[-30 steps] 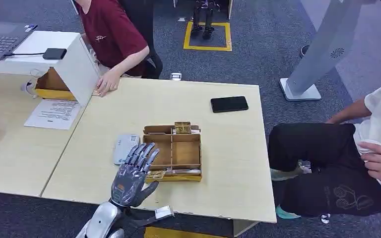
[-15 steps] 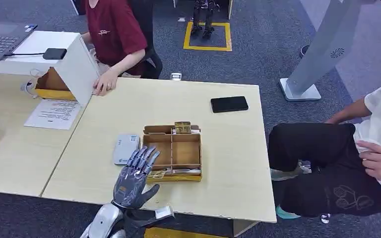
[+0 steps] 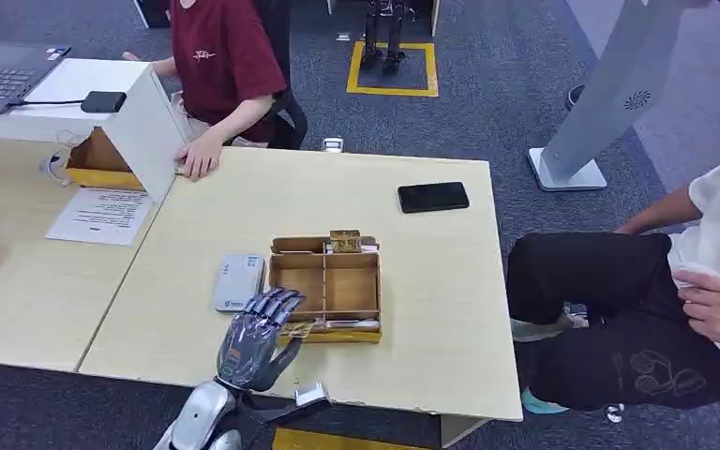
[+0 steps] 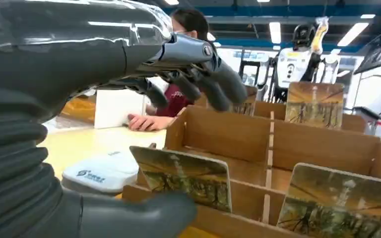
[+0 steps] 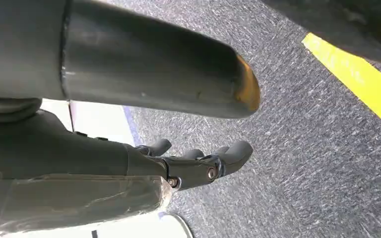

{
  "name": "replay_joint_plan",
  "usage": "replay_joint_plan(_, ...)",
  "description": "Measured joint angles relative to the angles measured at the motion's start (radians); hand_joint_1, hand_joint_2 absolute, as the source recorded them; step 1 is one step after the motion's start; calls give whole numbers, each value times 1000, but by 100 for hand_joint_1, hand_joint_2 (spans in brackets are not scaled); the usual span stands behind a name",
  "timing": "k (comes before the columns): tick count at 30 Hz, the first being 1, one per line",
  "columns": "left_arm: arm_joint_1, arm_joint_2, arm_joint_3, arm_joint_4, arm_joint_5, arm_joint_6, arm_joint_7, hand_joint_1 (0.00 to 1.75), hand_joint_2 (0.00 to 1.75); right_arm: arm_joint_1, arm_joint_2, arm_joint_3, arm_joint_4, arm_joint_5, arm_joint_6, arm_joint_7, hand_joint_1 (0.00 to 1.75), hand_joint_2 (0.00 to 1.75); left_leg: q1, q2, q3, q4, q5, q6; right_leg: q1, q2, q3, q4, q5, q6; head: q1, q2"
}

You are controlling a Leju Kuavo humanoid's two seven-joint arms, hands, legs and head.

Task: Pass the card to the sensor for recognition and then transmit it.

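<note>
The cards (image 3: 323, 327) stand in the front slot of the wooden box (image 3: 326, 281), at the box's near edge; from the head view the left hand (image 3: 255, 337) covers their left end. The wrist view shows one card (image 4: 183, 176) upright between the thumb (image 4: 144, 216) and the fingers (image 4: 213, 89), with nothing pinched and the fingers curling down above the box. The white sensor (image 3: 238, 280) lies just beside the box, on its left. The right hand (image 5: 198, 161) hangs over carpet, fingers loosely curled, holding nothing. A black phone (image 3: 433, 197) lies well apart near the table's (image 3: 431, 309) far edge.
</note>
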State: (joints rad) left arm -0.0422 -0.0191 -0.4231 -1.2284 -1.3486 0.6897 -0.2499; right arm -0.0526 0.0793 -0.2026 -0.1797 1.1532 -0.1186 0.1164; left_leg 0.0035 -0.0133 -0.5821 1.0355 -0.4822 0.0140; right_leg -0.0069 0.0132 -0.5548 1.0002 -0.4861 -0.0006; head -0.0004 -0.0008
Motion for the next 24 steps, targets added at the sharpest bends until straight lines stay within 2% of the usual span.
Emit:
replay_joint_plan(12, -14, 0, -5, 29, 64, 3, -13, 175, 175, 0, 3, -13, -3, 8, -8, -6, 0, 0, 0, 0, 0, 0, 0, 0, 0, 0, 0, 0, 0, 0, 0, 0)
replay_joint_plan(15, -19, 2, -8, 32, 118, -1, -27, 175, 175, 0, 5, -21, -4, 18, -10, -8, 0, 0, 0, 0, 0, 0, 0, 0, 0, 0, 0, 0, 0, 0, 0, 0)
replay_joint_plan(16, -22, 3, -9, 32, 153, -16, -44, 175, 175, 0, 5, -24, -4, 20, -10, -9, 0, 0, 0, 0, 0, 0, 0, 0, 0, 0, 0, 0, 0, 0, 0, 0)
replay_joint_plan(19, -34, 16, -21, 8, 321, -113, -116, 175, 175, 0, 5, -30, -4, 32, -8, -11, 0, 0, 0, 0, 0, 0, 0, 0, 0, 0, 0, 0, 0, 0, 0, 0)
replay_joint_plan(24, -84, 74, -40, -136, 442, -255, -133, 175, 175, 0, 5, -44, -4, 46, -1, -11, 0, 0, 0, 0, 0, 0, 1, 0, 0, 0, 0, 0, 0, 0, 0, 0)
